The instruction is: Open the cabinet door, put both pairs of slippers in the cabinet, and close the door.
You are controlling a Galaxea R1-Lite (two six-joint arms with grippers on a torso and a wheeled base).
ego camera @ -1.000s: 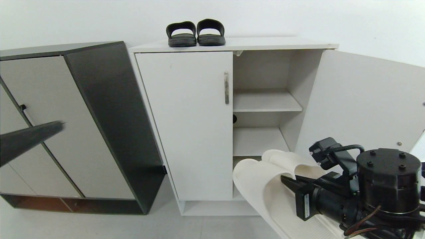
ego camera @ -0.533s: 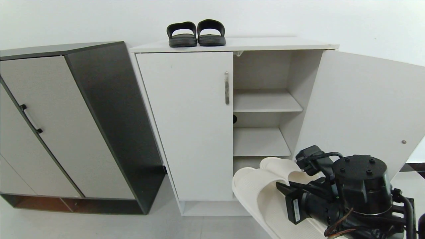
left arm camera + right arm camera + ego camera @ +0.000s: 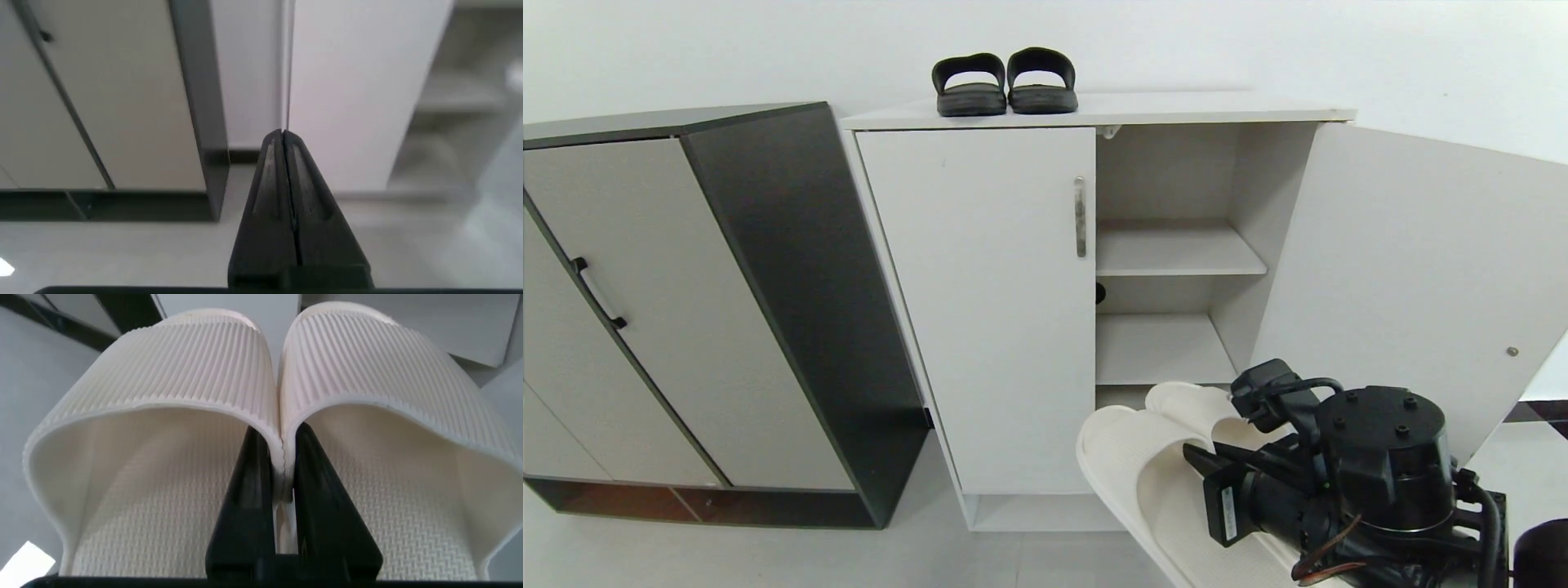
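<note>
Two white slippers (image 3: 1131, 469) in right end effector (image 3: 282, 449), toes near open cabinet (image 3: 1274, 204).

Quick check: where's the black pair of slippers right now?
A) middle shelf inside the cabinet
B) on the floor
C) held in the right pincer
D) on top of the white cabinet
D: the black rubber slide slippers sit side by side on the top panel of the white wooden cabinet, above its closed door; the right pincer grips the cream ribbed foam slippers instead.
</note>
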